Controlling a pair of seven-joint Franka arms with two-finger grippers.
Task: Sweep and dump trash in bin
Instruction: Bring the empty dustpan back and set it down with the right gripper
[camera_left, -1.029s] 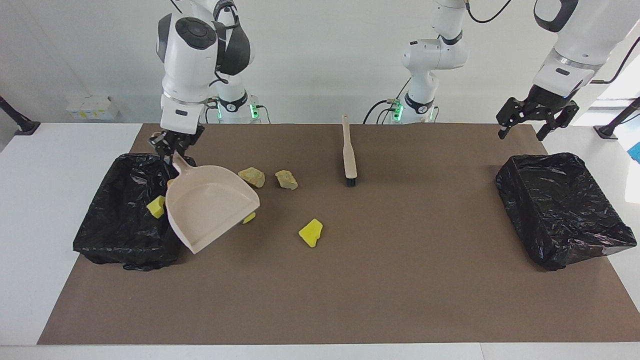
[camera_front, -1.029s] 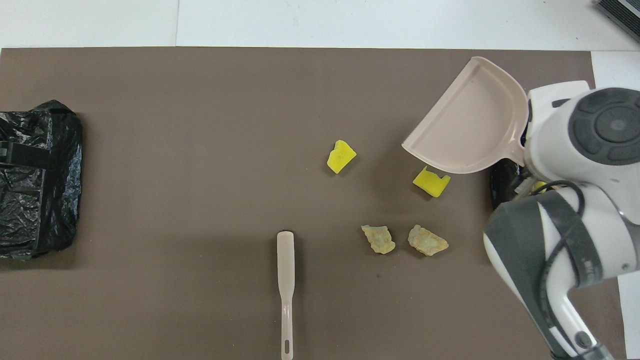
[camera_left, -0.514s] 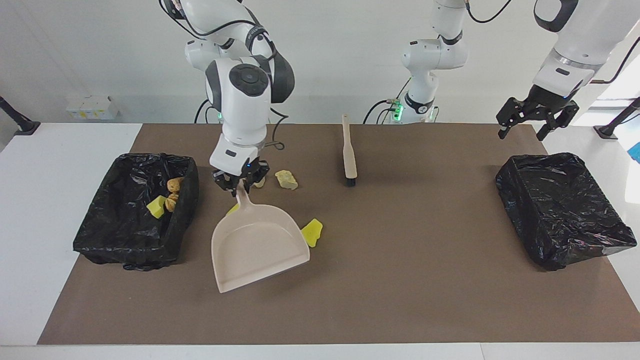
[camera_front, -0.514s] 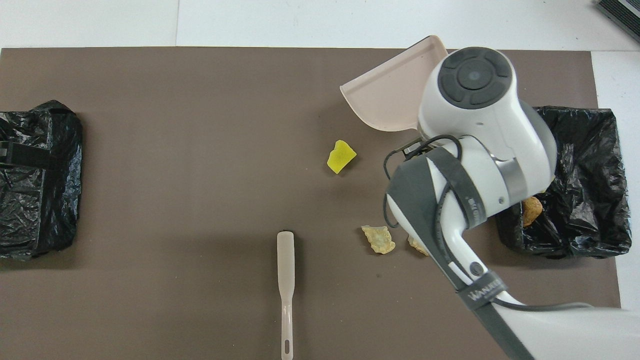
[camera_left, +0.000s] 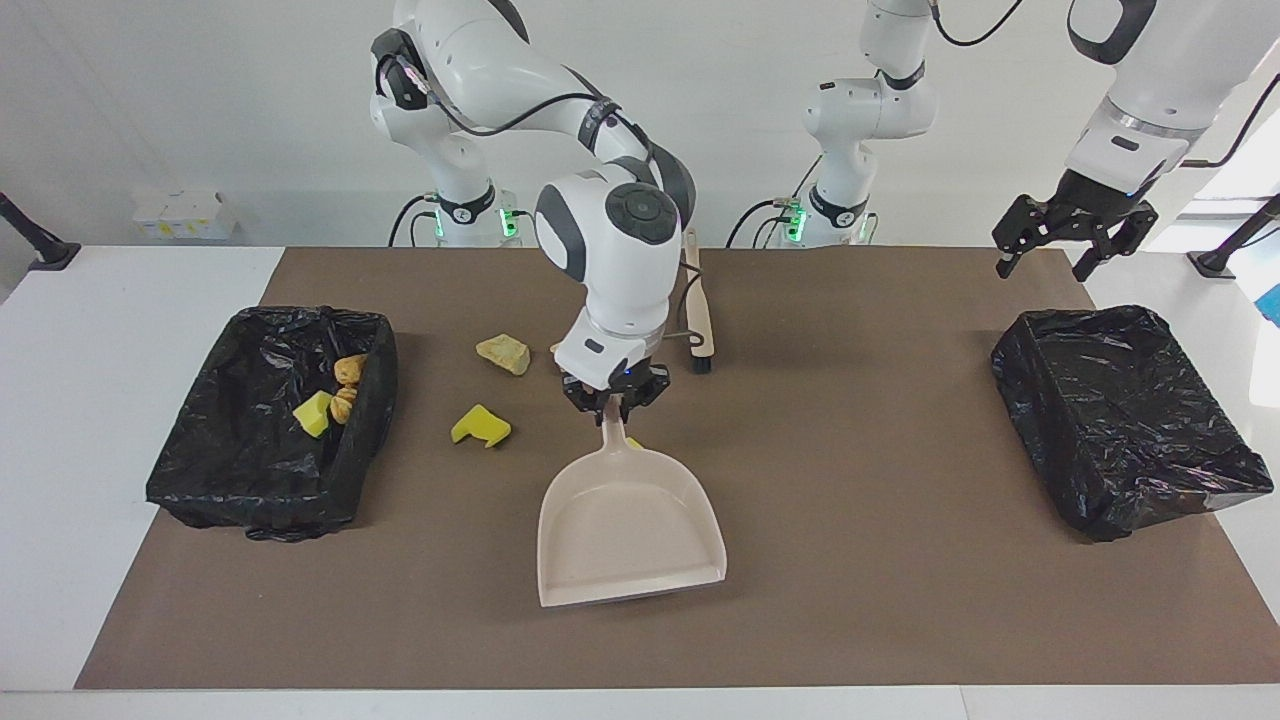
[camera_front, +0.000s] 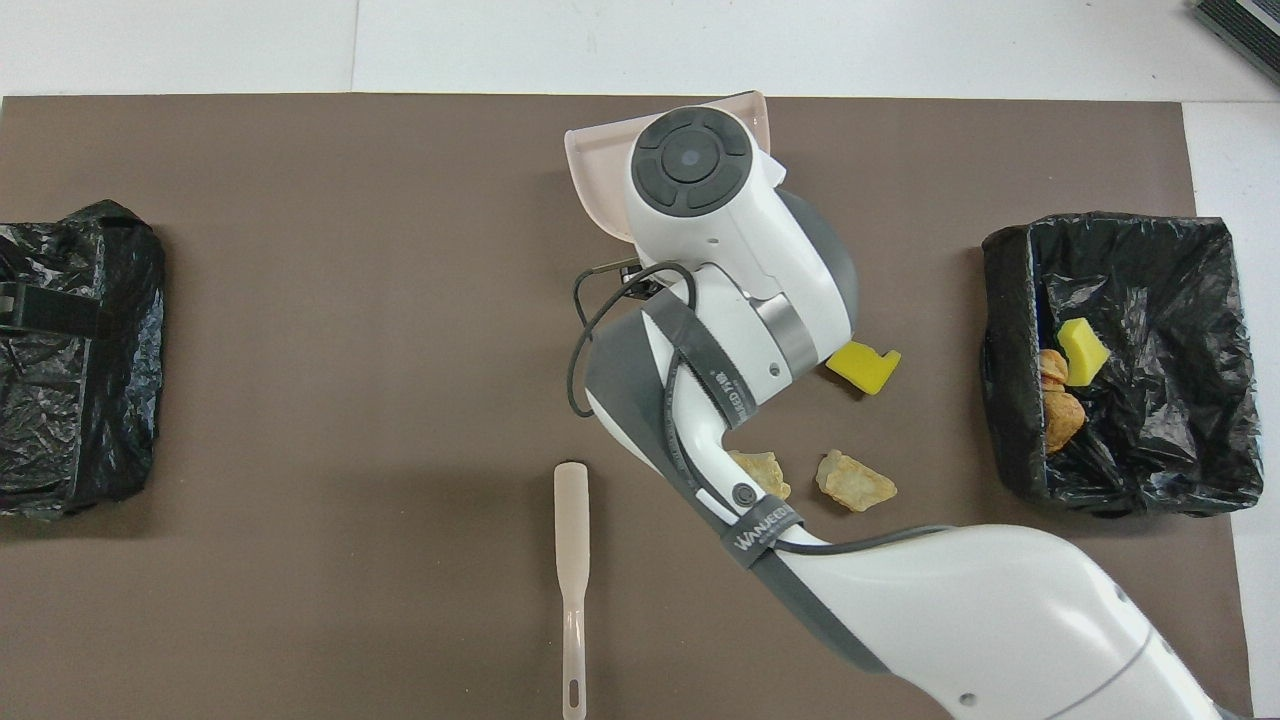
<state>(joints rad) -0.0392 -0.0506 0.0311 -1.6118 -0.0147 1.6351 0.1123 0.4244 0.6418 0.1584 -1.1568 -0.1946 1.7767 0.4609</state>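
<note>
- Table (camera_left: 900, 620), covered by a brown mat (camera_left: 850, 450) that carries everything else.
- Two black-lined bins: one (camera_left: 265, 480) at the right arm's end of the table, holding trash; the other (camera_left: 1130, 450) at the left arm's end, with nothing visible inside.
- Right arm reaches out over the middle of the mat. Its right gripper (camera_left: 613, 398) is clamped tight on the dustpan's handle.
- Dustpan (camera_left: 625, 530), beige, pan side up, mouth pointing away from the robots, handle toward them; its pan looks bare.
- Left gripper (camera_left: 1070, 245) waits in the air, fingers spread wide and holding nothing, above the mat's edge near the second bin.
- Brush (camera_left: 698, 310), beige with dark bristles, lies on the mat nearer the robots than the dustpan, partly hidden by the right arm.
- Trash in the first bin: a yellow chunk (camera_left: 312, 413) and two brown pieces (camera_left: 347, 385), touching each other.
- Trash loose on the mat: a yellow wedge (camera_left: 480, 426) and a beige lump (camera_left: 503, 353) between the first bin and the dustpan; a second lump (camera_front: 760, 472) shows beside it in the overhead view.
</note>
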